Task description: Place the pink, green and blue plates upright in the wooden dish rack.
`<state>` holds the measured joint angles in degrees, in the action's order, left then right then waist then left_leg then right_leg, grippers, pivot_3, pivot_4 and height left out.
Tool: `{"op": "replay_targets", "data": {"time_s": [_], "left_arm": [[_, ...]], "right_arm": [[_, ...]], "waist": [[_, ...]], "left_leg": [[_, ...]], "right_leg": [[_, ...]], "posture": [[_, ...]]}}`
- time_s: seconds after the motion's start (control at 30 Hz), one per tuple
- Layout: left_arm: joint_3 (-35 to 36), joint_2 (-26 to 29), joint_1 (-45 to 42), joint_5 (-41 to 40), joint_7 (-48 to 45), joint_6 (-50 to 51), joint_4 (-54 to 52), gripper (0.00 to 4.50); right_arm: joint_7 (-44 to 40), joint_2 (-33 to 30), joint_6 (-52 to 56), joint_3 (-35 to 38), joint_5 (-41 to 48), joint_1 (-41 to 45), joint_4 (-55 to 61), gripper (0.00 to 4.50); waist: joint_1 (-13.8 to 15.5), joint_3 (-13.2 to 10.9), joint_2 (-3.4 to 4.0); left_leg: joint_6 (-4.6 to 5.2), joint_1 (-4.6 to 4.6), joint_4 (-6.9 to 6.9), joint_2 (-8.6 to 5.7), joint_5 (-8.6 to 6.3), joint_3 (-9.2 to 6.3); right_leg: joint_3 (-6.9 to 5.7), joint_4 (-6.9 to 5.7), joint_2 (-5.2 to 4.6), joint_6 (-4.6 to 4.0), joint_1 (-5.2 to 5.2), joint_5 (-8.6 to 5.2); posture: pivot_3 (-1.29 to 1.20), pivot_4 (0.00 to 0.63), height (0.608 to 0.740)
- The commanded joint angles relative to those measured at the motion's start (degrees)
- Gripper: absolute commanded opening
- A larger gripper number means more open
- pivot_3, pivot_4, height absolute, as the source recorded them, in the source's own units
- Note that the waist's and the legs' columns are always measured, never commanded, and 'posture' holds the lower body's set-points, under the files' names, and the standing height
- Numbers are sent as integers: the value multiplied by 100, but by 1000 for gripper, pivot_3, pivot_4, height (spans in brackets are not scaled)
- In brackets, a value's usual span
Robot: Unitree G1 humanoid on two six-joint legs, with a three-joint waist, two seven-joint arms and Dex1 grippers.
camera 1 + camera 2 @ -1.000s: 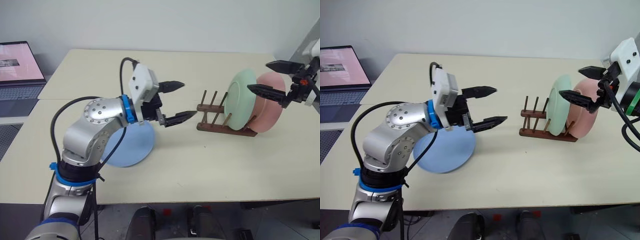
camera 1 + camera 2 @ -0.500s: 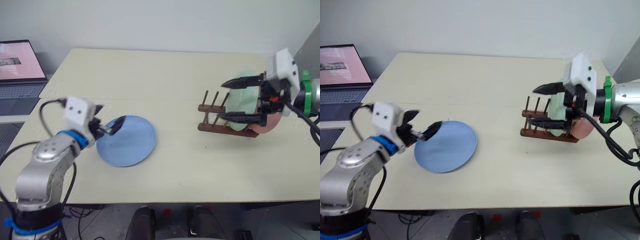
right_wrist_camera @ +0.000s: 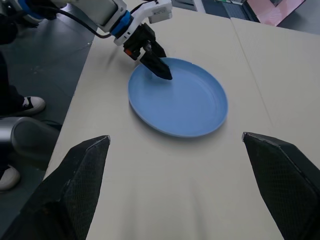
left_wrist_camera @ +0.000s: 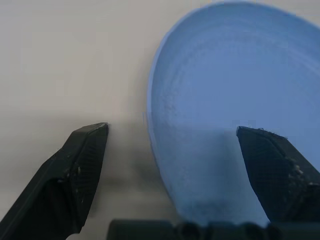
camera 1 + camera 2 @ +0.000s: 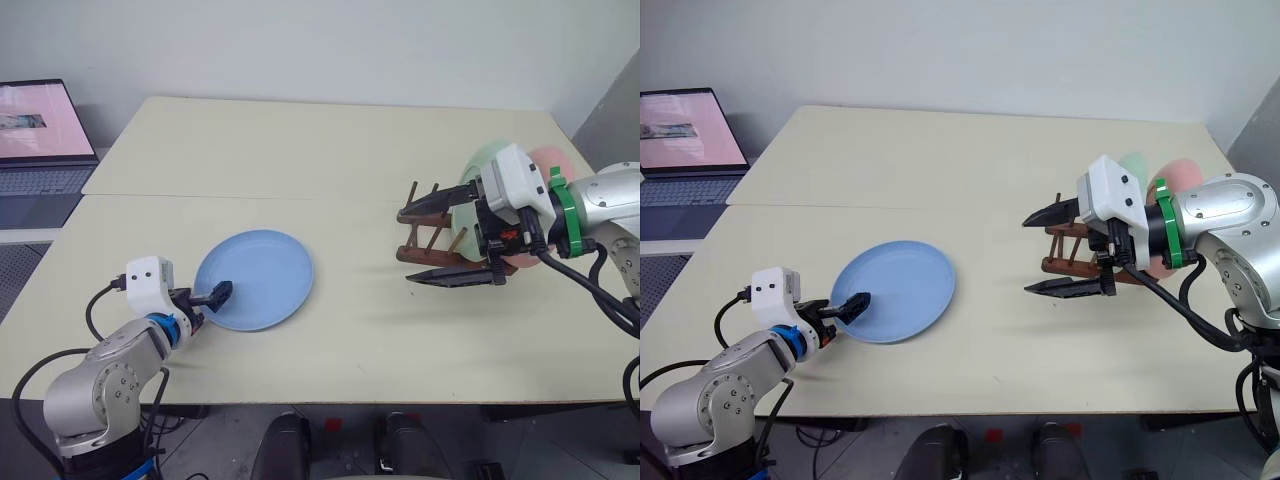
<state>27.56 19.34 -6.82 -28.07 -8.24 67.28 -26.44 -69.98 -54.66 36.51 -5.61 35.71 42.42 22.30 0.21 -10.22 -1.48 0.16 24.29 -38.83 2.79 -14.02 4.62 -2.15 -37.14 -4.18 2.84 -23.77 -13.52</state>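
The blue plate [image 5: 255, 278] lies flat on the table's left half. My left gripper [image 4: 172, 131] is low at its near left rim, open, one finger over the plate and the other over the bare table beside the rim. The wooden dish rack [image 5: 421, 250] stands on the right, with the green plate [image 5: 486, 158] and the pink plate [image 5: 549, 158] upright in it, both largely hidden behind my right hand. My right gripper [image 5: 412, 246] hovers open in front of the rack's free pegs, pointing left toward the blue plate [image 3: 178, 97], nothing between its fingers.
An open laptop [image 5: 40, 140] sits at the far left on a lower surface. A seam [image 5: 250, 197] runs across the table behind the blue plate. The table's front edge [image 5: 330, 402] lies close behind my left gripper.
My left arm dropped down and left from above the table to the blue plate's near rim. My right arm swung left from beside the racked plates to in front of the rack.
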Motion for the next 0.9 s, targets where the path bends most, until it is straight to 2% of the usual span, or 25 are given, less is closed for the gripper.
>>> {"op": "replay_targets", "data": {"time_s": [0.03, 0.13, 0.27, 0.37, 0.57, 0.8, 0.9], "left_arm": [[138, -243, 41, -151, 171, 372, -121, 3921], [98, -413, 20, -268, 210, 606, -247, 3072], [239, -677, -191, -256, 429, 826, -286, 2179], [413, -839, -438, -280, 539, 956, -299, 1613], [715, -1112, -1152, -391, 627, 1179, -353, 114], [1193, -1753, -2512, -684, 1042, 1409, -360, 51], [1137, -1924, -3246, -619, 1302, 1371, -135, 51]], "right_arm": [[-39, 27, 48, 105, 67, 149, 164, 4500], [-26, 74, 80, 86, 57, 172, 196, 4500], [-35, 109, 91, 72, 27, 166, 223, 4500], [-38, 126, 85, 68, 8, 162, 228, 4500], [-2, 162, -5, 36, -165, 165, 213, 4500], [173, 208, -282, -7, -652, 131, 120, 4500], [360, 325, -506, -80, -987, 207, 55, 4500]], "waist": [[-10, 1, 0], [-14, 1, 1], [33, 1, 0], [43, 2, -1], [57, -1, -14], [56, -7, -26], [55, -7, -30]], "left_leg": [[0, -4, 0, 0, 0, 0], [0, -19, 1, -1, 0, 1], [0, -29, 1, -3, -1, -1], [0, -32, 1, -5, 0, 0], [0, -29, 0, -8, 0, -3], [0, -24, 1, -9, -1, -4], [0, -22, 1, -10, -1, -7]], "right_leg": [[1, 0, 0, -1, 3, 0], [3, 3, 0, -6, 17, -1], [2, 4, -7, -24, 29, -11], [2, 5, -11, -31, 35, -15], [-2, 6, -9, -31, 34, -15], [-3, 10, -6, -5, 33, 0], [-5, 11, -2, -3, 33, 1]], "posture": [[0, 150, 738], [0, 150, 738], [0, 150, 738], [0, 150, 738], [0, 150, 738], [0, 150, 738], [0, 150, 738]]}}
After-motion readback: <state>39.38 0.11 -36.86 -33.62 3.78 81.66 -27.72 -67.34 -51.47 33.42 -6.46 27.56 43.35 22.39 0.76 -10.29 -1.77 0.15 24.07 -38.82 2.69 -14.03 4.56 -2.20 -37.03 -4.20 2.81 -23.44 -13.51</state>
